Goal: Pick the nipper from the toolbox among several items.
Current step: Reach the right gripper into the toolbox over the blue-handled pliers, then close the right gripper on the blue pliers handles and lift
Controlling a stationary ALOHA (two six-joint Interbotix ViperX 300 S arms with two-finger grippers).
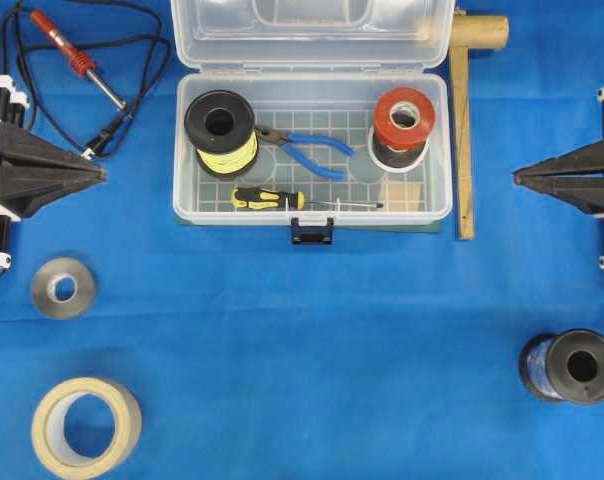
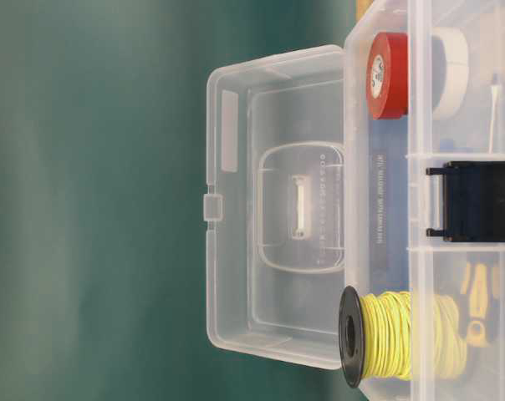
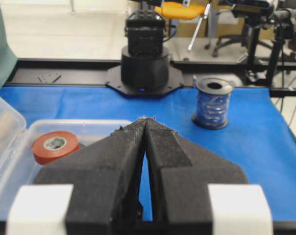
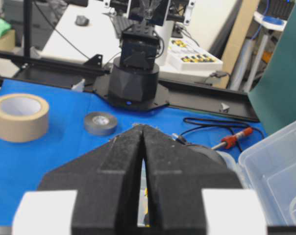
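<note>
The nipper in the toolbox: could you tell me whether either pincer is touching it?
Apart. The overhead view shows the left pincer and right pincer outside the toolbox, far from the nipper.

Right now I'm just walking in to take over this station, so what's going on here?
Nothing is being handled yet. The left gripper and right gripper sit shut on either side of the open clear plastic toolbox, apart from it. Inside, the blue-handled nipper lies untouched between the black spool of yellow wire and the red tape roll, with the black-and-yellow screwdriver along the front wall.
</note>
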